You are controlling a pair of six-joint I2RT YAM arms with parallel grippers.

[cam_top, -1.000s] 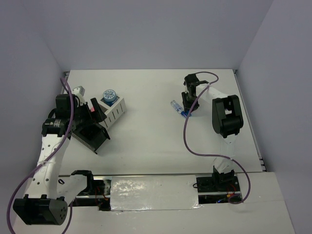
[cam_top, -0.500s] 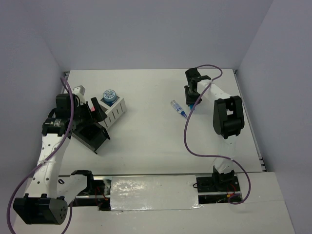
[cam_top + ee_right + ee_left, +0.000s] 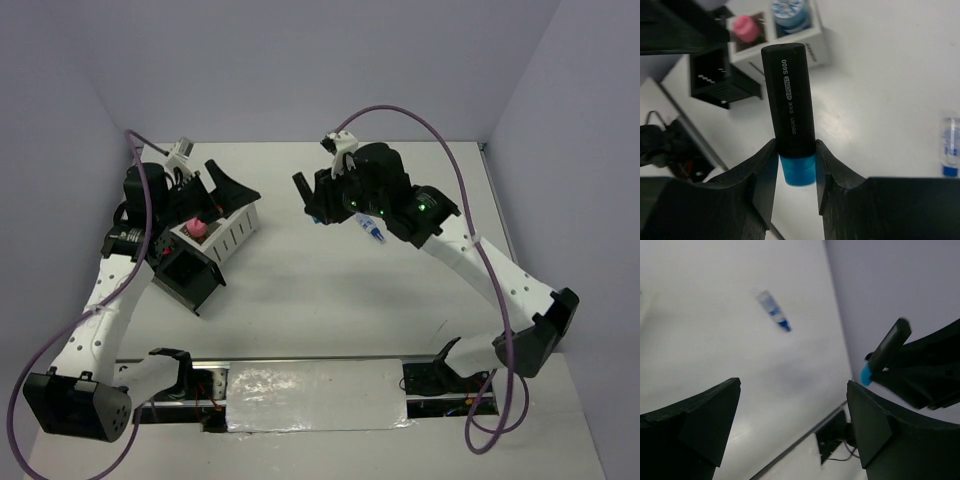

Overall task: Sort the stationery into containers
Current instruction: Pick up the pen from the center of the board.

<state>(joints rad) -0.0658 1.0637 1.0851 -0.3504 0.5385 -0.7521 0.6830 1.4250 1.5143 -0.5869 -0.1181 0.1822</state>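
Note:
My right gripper [image 3: 796,150] is shut on a black marker with a blue end [image 3: 789,95] and holds it in the air, pointing toward the containers. In the top view this gripper [image 3: 310,200] hangs over the table's middle, right of the white slotted organizer [image 3: 235,232]. That organizer [image 3: 810,45] holds a pink tube [image 3: 747,27] and a blue patterned tape roll [image 3: 789,10]. The black organizer [image 3: 190,275] stands in front of it. My left gripper [image 3: 215,195] is open and empty, raised above the organizers. A small clear-and-blue item [image 3: 772,310] lies on the table.
The small clear-and-blue item [image 3: 374,230] sits partly under the right arm. Purple cables loop off both arms. Grey walls close the table at the back and on both sides. The arm bases stand at the near edge.
The right arm swung from the far right toward the organizers, carrying the marker. The left gripper rose off the organizers and now hides the tape roll in the top view.

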